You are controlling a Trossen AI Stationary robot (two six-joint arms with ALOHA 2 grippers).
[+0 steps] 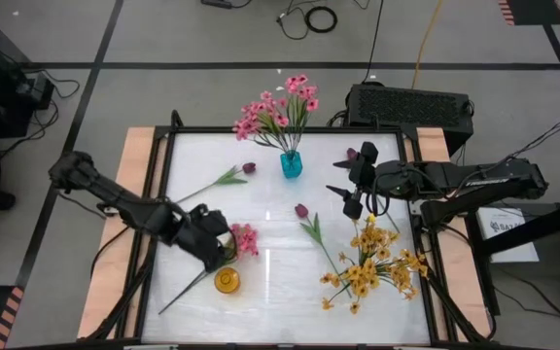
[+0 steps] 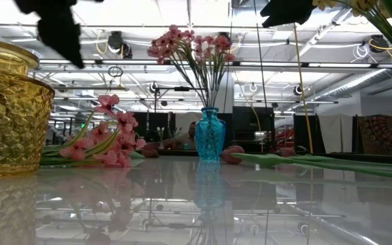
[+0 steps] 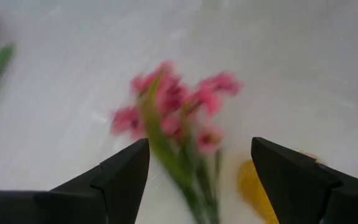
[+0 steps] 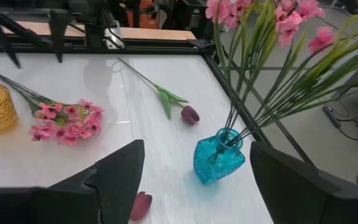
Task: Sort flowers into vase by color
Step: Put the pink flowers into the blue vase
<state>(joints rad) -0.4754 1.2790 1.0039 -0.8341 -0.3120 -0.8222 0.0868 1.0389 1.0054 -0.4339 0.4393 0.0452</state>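
A pink spray [image 1: 244, 240] is lying on the table [image 1: 270, 282] toward the near left, its stem running down past a yellow vase [image 1: 227, 281] that is standing just near of it. The left gripper [image 1: 224, 241] is hovering right over this spray with its jaws spread wide, one finger on each side of the blossoms in the left wrist view; whether they are touching the flowers cannot be told, and nothing is being pinched.

Far of centre, a blue vase [image 1: 291, 163] is standing upright, holding a bunch of pink flowers [image 1: 278, 107]. A tulip [image 1: 248, 168] is lying to its left, another tulip [image 1: 301, 210] is lying near the table's middle, and a third bud [image 1: 352, 154] is showing beside the right arm. A yellow bunch [image 1: 372, 264] is standing at the near right.

The right gripper [image 1: 346, 199] is hanging right of the blue vase, jaws spread wide and holding nothing.
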